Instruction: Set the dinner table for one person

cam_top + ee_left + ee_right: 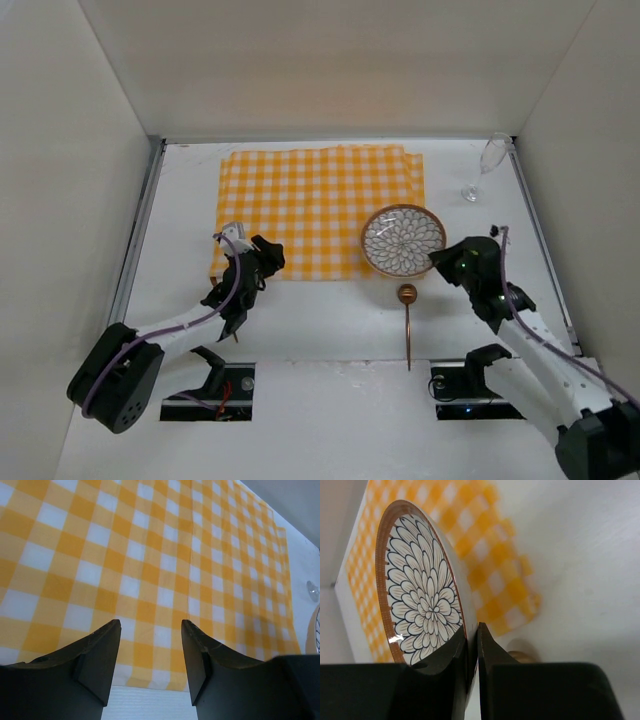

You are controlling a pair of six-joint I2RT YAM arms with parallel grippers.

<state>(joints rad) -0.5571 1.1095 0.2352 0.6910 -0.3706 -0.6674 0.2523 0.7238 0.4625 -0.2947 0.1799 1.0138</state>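
Observation:
A yellow-and-white checked cloth (318, 210) lies flat on the white dinner table (330, 330). My right gripper (447, 262) is shut on the rim of a flower-patterned plate (403, 240), held above the cloth's right near corner; in the right wrist view the plate (422, 587) stands between the closed fingers (492, 647). My left gripper (262, 257) is open and empty over the cloth's near edge (155, 677). A copper-coloured spoon (408, 320) lies on the table near the plate. A clear stemmed glass (485, 165) stands at the far right.
White walls (60, 200) border the table on the left, back and right. The glass base (313, 590) and the plate's rim (314, 630) show at the right edge of the left wrist view. The spoon's bowl (522, 655) peeks out past my right finger.

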